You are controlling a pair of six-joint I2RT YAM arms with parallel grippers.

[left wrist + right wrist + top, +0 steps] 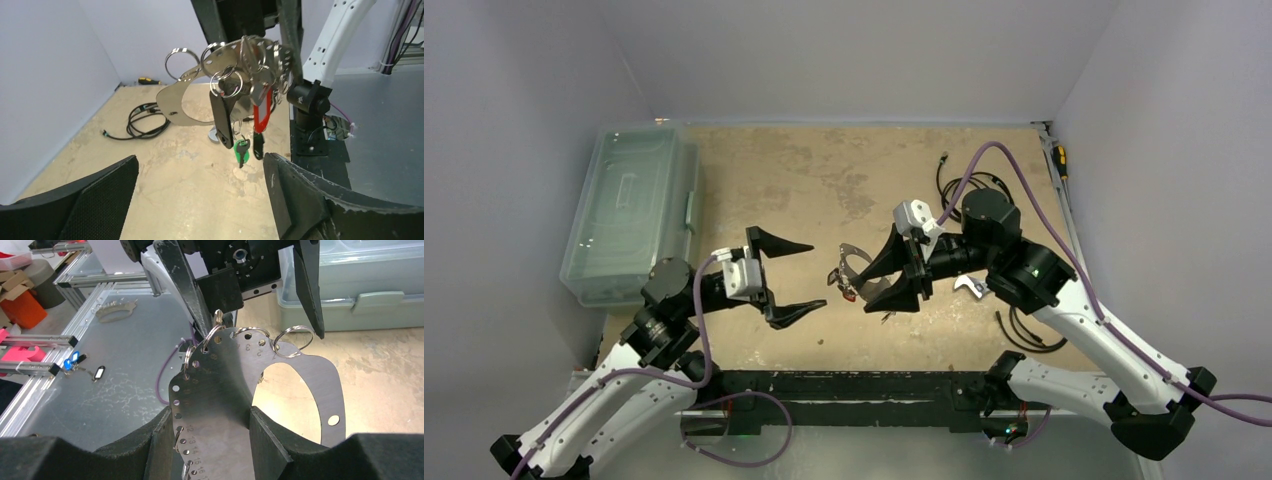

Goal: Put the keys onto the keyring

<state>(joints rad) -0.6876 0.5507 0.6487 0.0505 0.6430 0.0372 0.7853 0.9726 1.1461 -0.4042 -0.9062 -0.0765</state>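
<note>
Keyring (225, 390) was held above the worktop (824, 180), clamped in the right jaws, with red, green and black keys (257, 117) hanging from it. Left jaws gaped wide, empty, facing it. Threading looked nearly done; any further key would need careful lining-up.

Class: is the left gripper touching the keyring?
Apart. The left wrist view shows a clear gap between the open left gripper and the keyring hanging beyond it.
</note>
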